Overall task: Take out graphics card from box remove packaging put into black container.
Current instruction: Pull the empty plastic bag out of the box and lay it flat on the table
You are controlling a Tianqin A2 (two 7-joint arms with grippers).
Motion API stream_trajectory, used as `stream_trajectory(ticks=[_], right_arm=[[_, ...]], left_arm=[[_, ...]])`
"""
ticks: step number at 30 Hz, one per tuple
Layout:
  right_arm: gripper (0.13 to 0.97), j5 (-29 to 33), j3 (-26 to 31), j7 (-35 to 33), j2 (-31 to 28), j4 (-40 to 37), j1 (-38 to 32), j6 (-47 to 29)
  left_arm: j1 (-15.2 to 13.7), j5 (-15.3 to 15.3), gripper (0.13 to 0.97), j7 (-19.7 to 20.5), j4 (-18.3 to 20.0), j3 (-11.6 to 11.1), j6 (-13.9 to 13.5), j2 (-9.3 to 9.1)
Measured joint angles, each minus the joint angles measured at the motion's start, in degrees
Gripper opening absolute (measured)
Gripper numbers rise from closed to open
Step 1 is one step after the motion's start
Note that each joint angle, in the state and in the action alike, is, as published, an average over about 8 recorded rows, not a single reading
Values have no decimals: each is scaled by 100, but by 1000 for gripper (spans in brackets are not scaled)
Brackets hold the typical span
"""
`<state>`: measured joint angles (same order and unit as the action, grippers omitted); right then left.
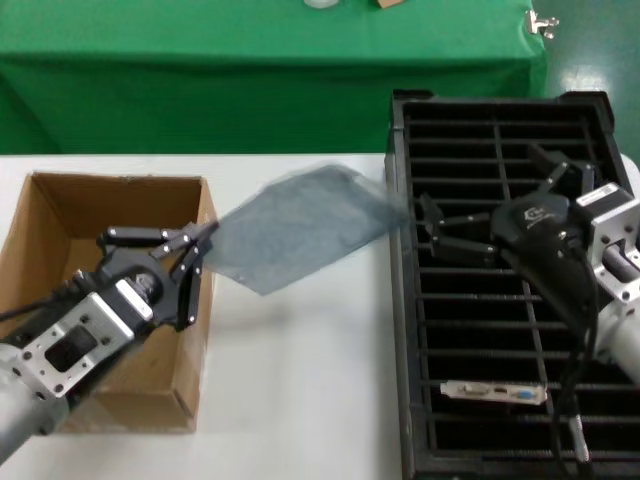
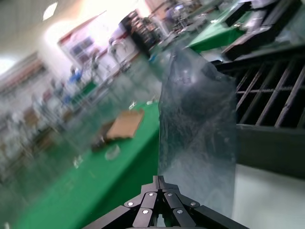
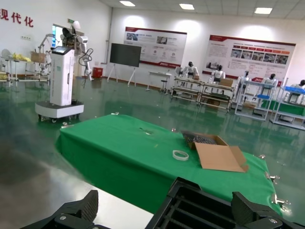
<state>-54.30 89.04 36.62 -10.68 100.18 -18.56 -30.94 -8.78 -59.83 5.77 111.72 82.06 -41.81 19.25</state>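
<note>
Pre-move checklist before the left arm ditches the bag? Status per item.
1. Left gripper shut on the bag: ok, pinched at one corner.
2. Bag empty: cannot tell for sure; it looks flat and see-through, with no card outline.
3. Card in the crate: ok, its silver bracket shows in a near slot.
4. Right gripper clear of the bag: ok, open over the crate's far slots, holding nothing.
5. Bag clear of the crate: not ok, its far corner reaches the crate's rim.
6. Box empty: cannot tell, the left arm hides much of the inside.
</note>
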Motion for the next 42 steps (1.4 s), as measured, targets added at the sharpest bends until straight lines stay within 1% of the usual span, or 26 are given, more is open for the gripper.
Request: stream_trajectory(ticks=[4, 5, 7, 9, 12, 14, 15, 17, 19, 22, 25, 30, 37, 40, 42], right_arm=[[966, -93, -45, -77, 23, 24, 74, -14], [966, -111, -55, -93, 28, 32, 92, -18], [966, -145, -74, -124, 37, 52, 128, -26], [966, -172, -93, -151, 46, 73, 163, -35], [966, -205, -119, -188, 62, 109, 211, -47], [966, -221, -136, -210, 72, 132, 242, -53], [966, -227, -143, -220, 77, 144, 257, -55], [966, -238, -159, -239, 88, 168, 288, -59], [966, -245, -176, -257, 97, 191, 320, -62], [966, -253, -202, -284, 108, 228, 371, -66], [966, -256, -229, -310, 117, 259, 422, -70], [966, -250, -267, -346, 131, 288, 485, -83], [966, -234, -287, -389, 156, 294, 523, -111], [966, -228, -285, -411, 167, 285, 533, -120], [966, -227, -279, -428, 173, 278, 538, -124]], left_arm=[[-421, 758, 139, 1028, -223, -577, -1025, -889], [-518, 947, 139, 1280, -287, -702, -1277, -1071], [-695, 1292, 139, 1802, -430, -911, -1797, -1373], [-845, 1573, 139, 2334, -580, -1057, -2309, -1590], [-1008, 1872, 139, 3151, -819, -1135, -2957, -1777], [-1077, 2020, 139, 3692, -972, -1106, -3250, -1842], [-1099, 2075, 139, 3944, -1041, -1073, -3334, -1862], [-1128, 2166, 139, 4435, -1163, -983, -3415, -1888], [-1144, 2226, 139, 4863, -1254, -887, -3402, -1899], [-1168, 2254, 139, 5391, -1347, -776, -3287, -1893], [-1203, 2182, 139, 5773, -1404, -719, -3119, -1858], [-1252, 1843, 139, 6221, -1377, -636, -2875, -1740], [-1197, 1317, 139, 6710, -1101, -394, -2747, -1458], [-1147, 1172, 139, 6850, -1043, -286, -2668, -1317], [-1114, 1148, 139, 6908, -1075, -208, -2583, -1227]])
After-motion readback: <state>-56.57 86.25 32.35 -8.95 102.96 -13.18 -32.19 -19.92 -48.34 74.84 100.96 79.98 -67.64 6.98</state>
